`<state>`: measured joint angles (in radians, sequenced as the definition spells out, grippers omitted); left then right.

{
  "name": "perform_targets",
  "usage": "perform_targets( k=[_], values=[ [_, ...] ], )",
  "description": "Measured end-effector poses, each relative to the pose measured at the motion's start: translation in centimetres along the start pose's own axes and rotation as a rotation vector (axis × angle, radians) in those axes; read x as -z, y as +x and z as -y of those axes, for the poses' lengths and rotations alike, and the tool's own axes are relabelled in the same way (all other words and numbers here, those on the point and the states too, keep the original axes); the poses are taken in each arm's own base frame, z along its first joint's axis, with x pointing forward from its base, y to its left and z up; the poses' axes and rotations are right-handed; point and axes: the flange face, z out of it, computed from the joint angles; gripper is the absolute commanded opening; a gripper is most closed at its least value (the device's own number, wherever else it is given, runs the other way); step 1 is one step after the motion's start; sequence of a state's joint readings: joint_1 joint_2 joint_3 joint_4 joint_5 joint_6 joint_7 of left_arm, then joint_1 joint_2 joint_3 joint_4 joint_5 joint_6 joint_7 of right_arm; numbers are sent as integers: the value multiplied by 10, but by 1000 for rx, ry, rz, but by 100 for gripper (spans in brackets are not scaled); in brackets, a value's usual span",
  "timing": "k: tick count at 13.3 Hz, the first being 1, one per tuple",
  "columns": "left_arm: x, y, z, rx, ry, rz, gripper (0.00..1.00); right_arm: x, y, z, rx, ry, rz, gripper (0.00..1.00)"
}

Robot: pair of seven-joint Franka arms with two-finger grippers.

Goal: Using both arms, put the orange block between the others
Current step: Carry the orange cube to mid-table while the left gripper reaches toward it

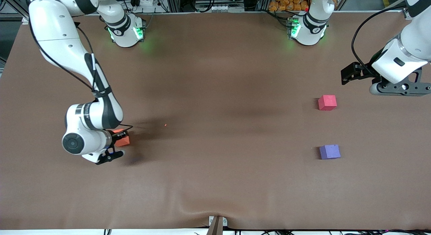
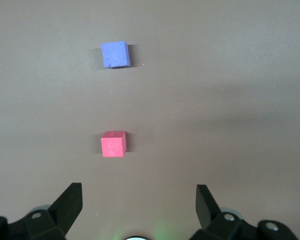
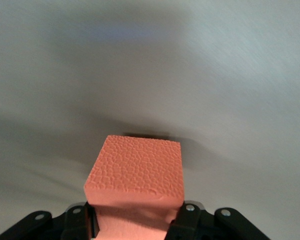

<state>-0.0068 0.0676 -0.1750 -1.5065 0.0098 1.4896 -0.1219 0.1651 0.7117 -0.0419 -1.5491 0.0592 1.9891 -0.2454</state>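
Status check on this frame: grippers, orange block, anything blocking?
Right gripper shut on orange block at its end of the table. Left gripper open, waiting above red-pink cube. Gap to purple-blue cube unobstructed.

Right gripper clamps the orange block; left gripper waits.

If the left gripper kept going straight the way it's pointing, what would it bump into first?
Probably the table. The left gripper hangs open, pointing down at bare cloth beside the red-pink cube. That cube lies a little ahead of its fingers, the purple-blue cube farther on. Depth is hard to judge.
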Motion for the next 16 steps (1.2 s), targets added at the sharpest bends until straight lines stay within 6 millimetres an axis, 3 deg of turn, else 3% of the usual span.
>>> perform_targets(
  k=[4,9,11,13,14,16],
  values=[
    [-3,2,0,-1,0,6,100,9,19,92,-147,176,-38,46],
    [-13,7,-2,-5,-1,24,100,-2,19,229,-166,315,5,49],
    [-24,13,-16,-10,-1,37,100,-7,18,268,-158,360,-11,52],
    [-39,22,-35,10,-2,36,100,-17,16,292,-143,366,-18,56],
    [-46,27,-46,20,-3,33,100,-25,15,301,-134,361,-11,64],
    [-60,35,-69,46,-7,25,100,-36,14,313,-122,354,1,100]
  ],
)
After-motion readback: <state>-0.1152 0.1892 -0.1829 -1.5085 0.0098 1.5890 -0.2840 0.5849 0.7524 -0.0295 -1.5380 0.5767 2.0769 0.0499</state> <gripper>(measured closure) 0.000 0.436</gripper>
